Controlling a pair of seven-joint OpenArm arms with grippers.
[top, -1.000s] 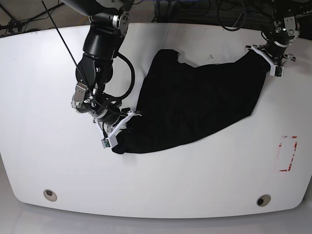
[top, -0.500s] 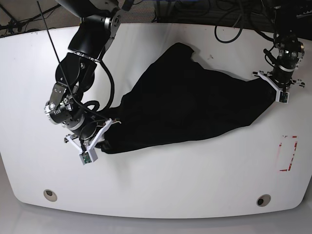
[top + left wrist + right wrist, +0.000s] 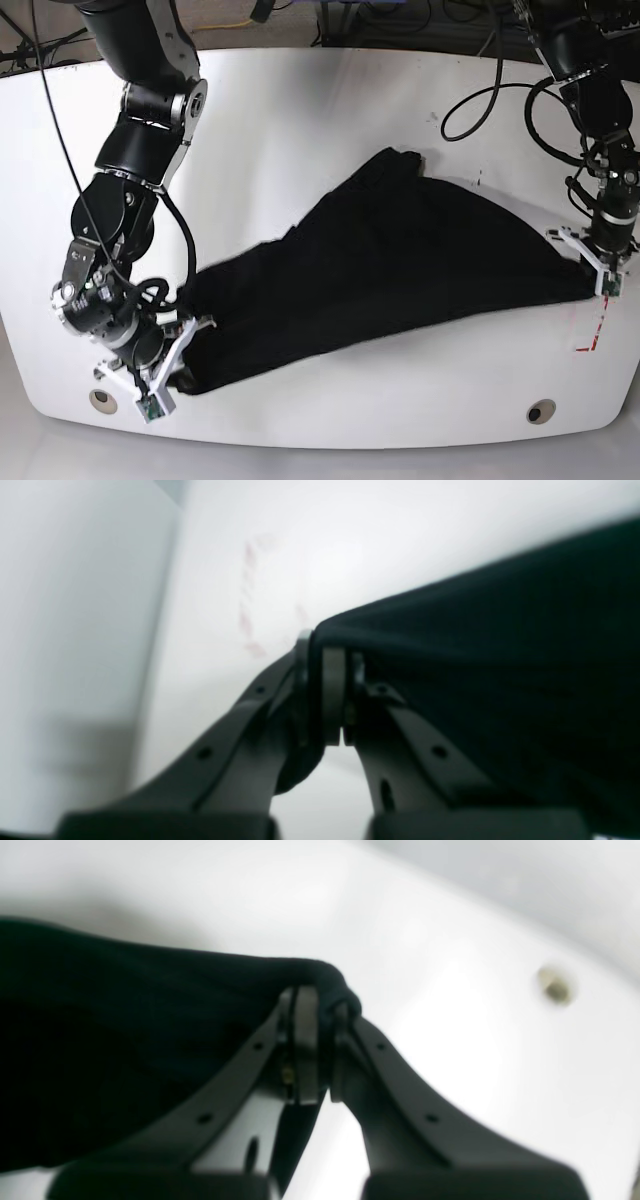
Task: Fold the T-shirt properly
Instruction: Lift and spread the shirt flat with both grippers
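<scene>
Our left hand [image 3: 601,271] is pinched on one corner of the shirt [image 3: 380,270], our right hand [image 3: 165,375] is pinched on the opposite corner. To do this spread well, we judge we should keep both pinches firm, hold the cloth taut between us and lower it evenly so it lands flat. The shirt runs from each hand toward the other, draped across the desk [image 3: 320,110] between them, bunched at its far edge
</scene>
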